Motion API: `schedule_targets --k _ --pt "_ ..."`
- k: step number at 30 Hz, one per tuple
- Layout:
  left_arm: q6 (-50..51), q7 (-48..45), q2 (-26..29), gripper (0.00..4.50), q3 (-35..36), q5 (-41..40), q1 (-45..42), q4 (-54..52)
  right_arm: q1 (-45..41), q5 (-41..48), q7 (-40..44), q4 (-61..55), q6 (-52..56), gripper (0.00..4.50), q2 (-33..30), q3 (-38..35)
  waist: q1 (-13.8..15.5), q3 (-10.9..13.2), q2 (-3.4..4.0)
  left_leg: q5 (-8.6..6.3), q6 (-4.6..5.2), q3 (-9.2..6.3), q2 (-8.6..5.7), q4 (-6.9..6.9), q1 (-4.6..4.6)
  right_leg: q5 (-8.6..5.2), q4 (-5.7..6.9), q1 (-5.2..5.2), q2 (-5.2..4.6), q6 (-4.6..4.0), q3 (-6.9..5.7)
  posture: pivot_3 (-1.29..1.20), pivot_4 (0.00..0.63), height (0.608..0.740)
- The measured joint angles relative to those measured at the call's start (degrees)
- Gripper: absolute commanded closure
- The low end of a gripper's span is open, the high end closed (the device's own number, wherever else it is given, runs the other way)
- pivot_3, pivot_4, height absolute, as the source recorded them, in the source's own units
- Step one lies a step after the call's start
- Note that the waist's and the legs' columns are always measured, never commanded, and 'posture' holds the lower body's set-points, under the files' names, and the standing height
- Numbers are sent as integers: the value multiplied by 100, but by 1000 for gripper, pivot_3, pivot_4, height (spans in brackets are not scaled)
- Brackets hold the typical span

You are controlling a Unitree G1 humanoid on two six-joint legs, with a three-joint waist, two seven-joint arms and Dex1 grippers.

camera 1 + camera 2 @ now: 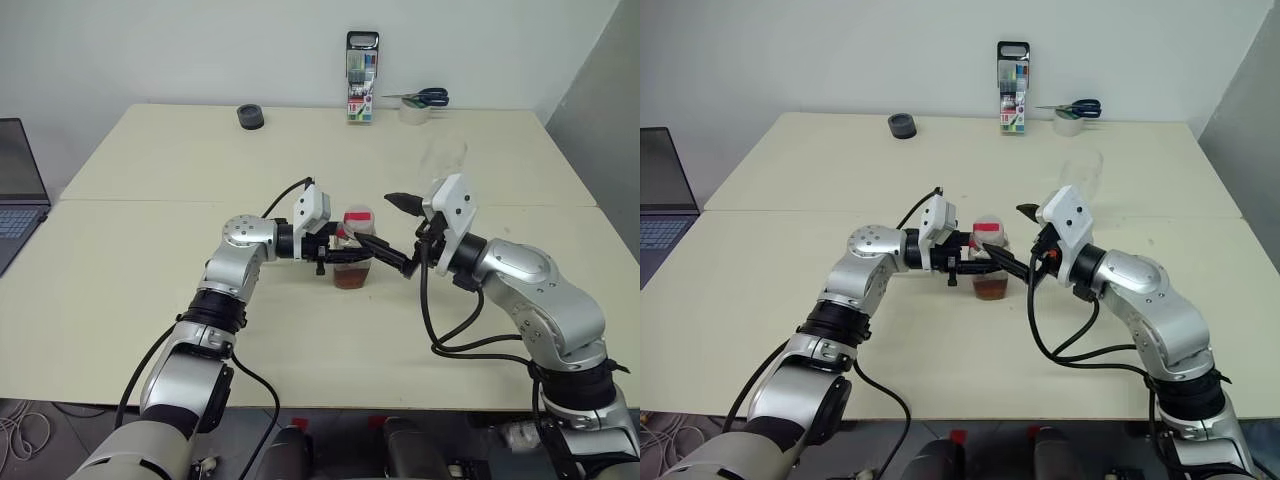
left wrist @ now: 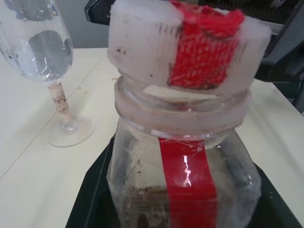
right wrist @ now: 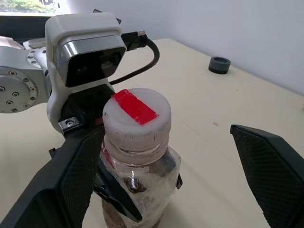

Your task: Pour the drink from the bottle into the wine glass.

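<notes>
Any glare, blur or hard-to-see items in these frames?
Left wrist view: glare streak on the bottle's red label, wine glass behind it soft. Left eye view: the clear glass nearly vanishes against the table. Right wrist view: sharp, even light.

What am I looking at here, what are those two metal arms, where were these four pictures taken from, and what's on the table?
This is a humanoid robot with two silver arms, each ending in a black two-fingered gripper. Two pictures come from cameras on its head, looking down; two come from cameras on its wrists.

The left gripper is shut on a small clear plastic bottle with a white cap and red tape, holding reddish-brown drink. The right gripper stands open around the cap.

On the cream table stand a clear stemmed wine glass, an upright marker pack, a dark round object, scissors on a tape roll, and a laptop.
</notes>
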Motion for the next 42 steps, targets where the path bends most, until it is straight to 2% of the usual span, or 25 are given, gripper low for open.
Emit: schedule_targets --k 13,26,30,35,42 --pt "-3 -29 -1 2785 -1 1 1 0 -31 618 101 -218 470 0 31 -192 0 0 0 0 0 -1 0 0 0 0 0 0 0 0 0 0 150 740" --pt "3 0 -7 2785 -1 -1 64 -32 -517 527 151 265 567 0 201 92 -2 0 0 0 -1 -1 0 0 0 0 0 0 0 0 -2 0 150 740" --pt "10 57 -7 2785 -1 -3 108 -94 -517 425 220 313 556 868 208 177 -2 0 0 1 -1 -2 0 0 0 0 0 0 -1 0 0 0 150 740" --pt "30 82 -9 2786 -1 -3 156 -185 -515 338 213 314 518 2611 251 227 -2 0 0 1 -2 -2 1 0 0 0 0 0 -1 0 0 0 150 740" --pt "86 171 -25 2787 -2 -27 200 -264 -430 -178 245 197 -103 2656 94 468 -2 0 0 1 -2 -2 0 0 0 0 0 0 -1 0 0 0 150 740"
